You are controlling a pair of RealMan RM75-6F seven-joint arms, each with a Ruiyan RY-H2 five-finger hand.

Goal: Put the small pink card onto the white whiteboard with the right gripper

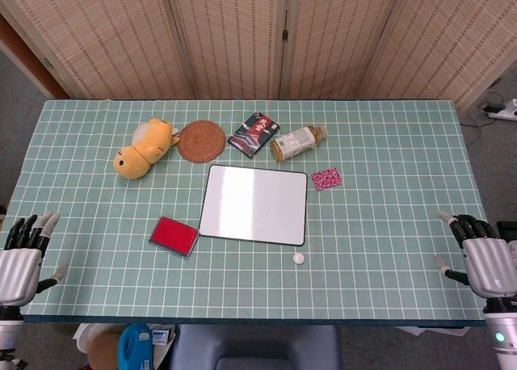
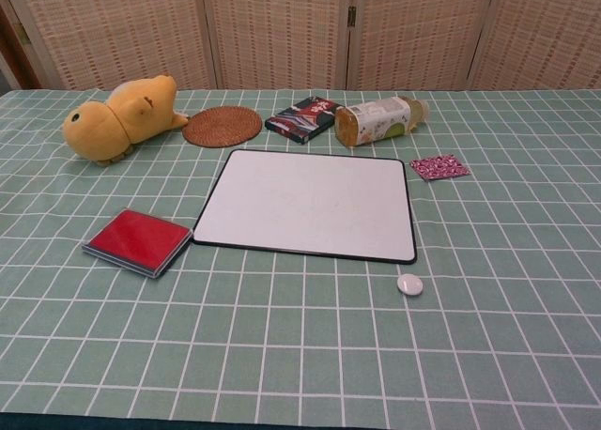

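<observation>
The small pink card (image 1: 326, 178) (image 2: 439, 167) lies flat on the green checked cloth, just right of the whiteboard's far right corner. The white whiteboard (image 1: 255, 203) (image 2: 310, 205), black-edged, lies flat mid-table with nothing on it. My right hand (image 1: 485, 257) hovers over the table's near right edge, fingers spread and empty, far from the card. My left hand (image 1: 23, 257) hovers over the near left edge, also spread and empty. The chest view shows neither hand.
A lying bottle (image 1: 296, 142) (image 2: 377, 121), a dark packet (image 1: 254, 133), a woven coaster (image 1: 202, 140) and a yellow plush toy (image 1: 144, 148) line the back. A red flat case (image 1: 174, 235) lies left of the board; a small white round magnet (image 1: 299, 258) lies in front of it.
</observation>
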